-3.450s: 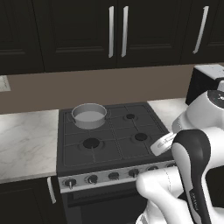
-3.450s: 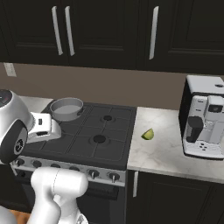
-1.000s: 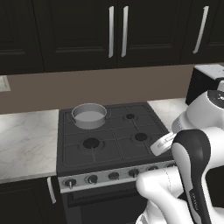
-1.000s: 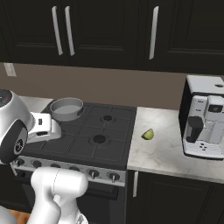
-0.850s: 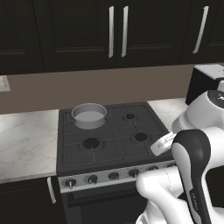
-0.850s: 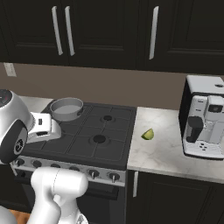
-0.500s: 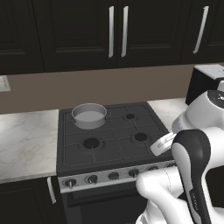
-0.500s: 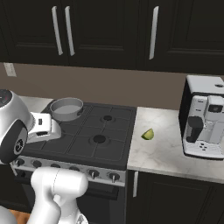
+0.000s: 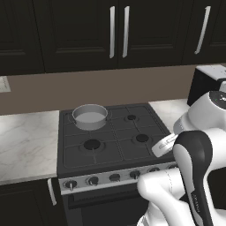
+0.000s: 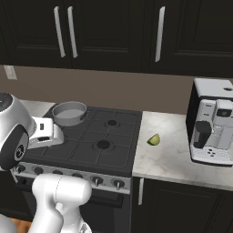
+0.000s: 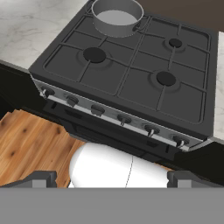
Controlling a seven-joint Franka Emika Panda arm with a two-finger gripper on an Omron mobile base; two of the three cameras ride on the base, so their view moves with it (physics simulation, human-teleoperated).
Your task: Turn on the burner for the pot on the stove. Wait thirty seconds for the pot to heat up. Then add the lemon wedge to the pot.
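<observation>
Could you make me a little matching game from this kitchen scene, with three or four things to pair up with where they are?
Things:
1. pot
2. lemon wedge
3. coffee machine
4. knobs

Places:
A. along the stove's silver front strip
B. on the counter, between stove and coffee machine
C. back left burner
D. on the counter's right part, by the wall

Pairs: 1-C, 2-B, 3-D, 4-A

no legible text, labels or signs

The pot (image 11: 118, 16) is cut off by the hand view's top edge — knob (image 11: 98, 110) markings are too small to read.
</observation>
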